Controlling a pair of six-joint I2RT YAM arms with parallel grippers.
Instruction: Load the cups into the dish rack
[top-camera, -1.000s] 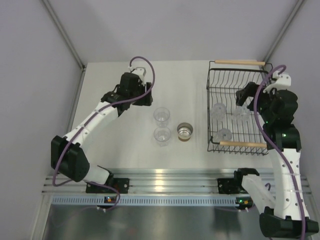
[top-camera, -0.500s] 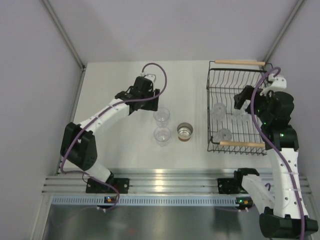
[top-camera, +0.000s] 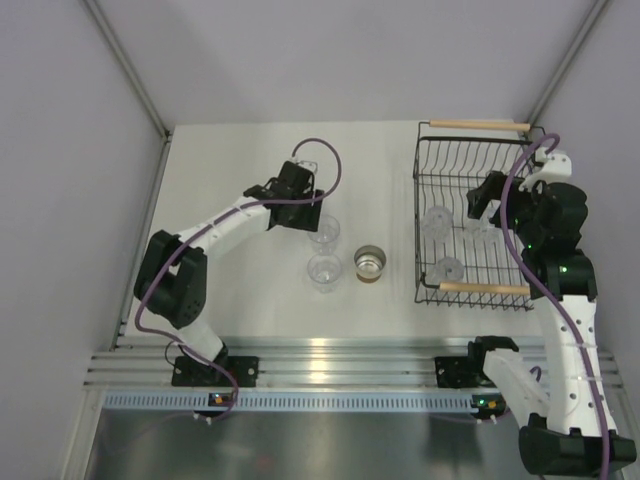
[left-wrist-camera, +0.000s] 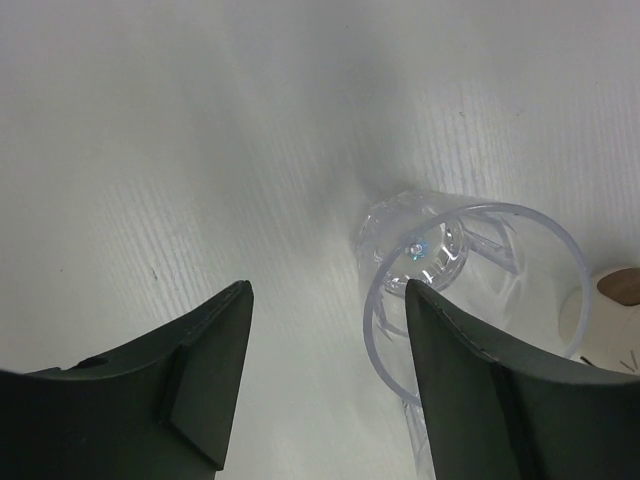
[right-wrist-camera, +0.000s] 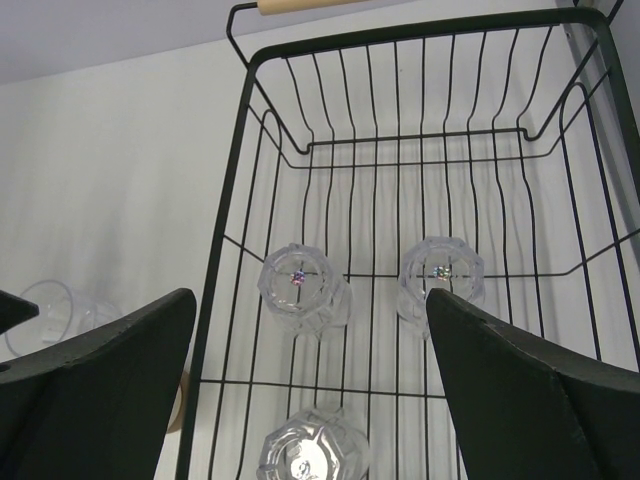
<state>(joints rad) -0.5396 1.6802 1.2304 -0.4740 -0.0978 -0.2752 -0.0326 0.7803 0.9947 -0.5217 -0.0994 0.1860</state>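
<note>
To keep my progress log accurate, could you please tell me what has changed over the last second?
The left hand swung right to the far clear cup, open, gripping nothing. The right hand, open over the dish rack, the near clear cup, the silver cup and the three racked cups stayed put.

The pale white counter (top-camera: 230, 170) carries four things. Near its middle stand two small clear plastic tumblers, mouths up: the far tumbler (top-camera: 323, 231) and the near tumbler (top-camera: 324, 270). They seem just apart, though the see-through rims make that hard to judge. Just right of the near tumbler stands a short round cup (top-camera: 371, 263), shiny silver inside and tan outside. Toward the right edge sits a rectangular black wire dish rack (top-camera: 417, 230) with a light wooden bar handle at each end.
</note>
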